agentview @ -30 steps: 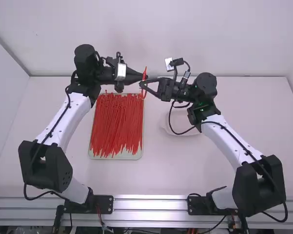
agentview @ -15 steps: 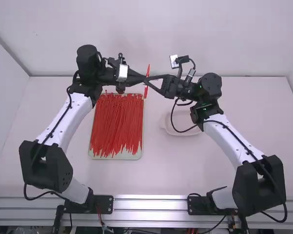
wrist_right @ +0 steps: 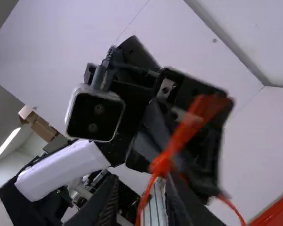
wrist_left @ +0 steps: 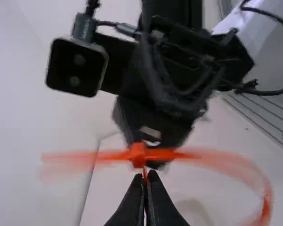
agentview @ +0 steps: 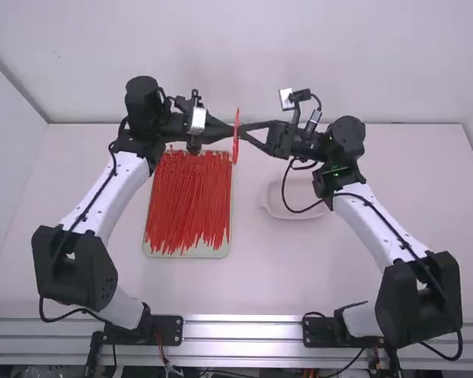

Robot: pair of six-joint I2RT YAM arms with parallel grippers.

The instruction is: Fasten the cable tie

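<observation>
Strip of white table (agentview: 63, 173) along the left wall, beside the left arm. Next, tray (agentview: 148, 250) heaped with loose red ties, flat on the table, its far edge just beneath the left gripper (agentview: 229, 129). Fingers pressed together, pinching the red cable tie (agentview: 236, 150) well above the table, strap standing upright. Tip to tip opposite, right gripper (agentview: 242, 134), opening to let go of the same tie. Under that arm, shallow white dish (agentview: 269, 206), apart from the tray's right edge. Beyond, broad white table out to the right edge.
</observation>
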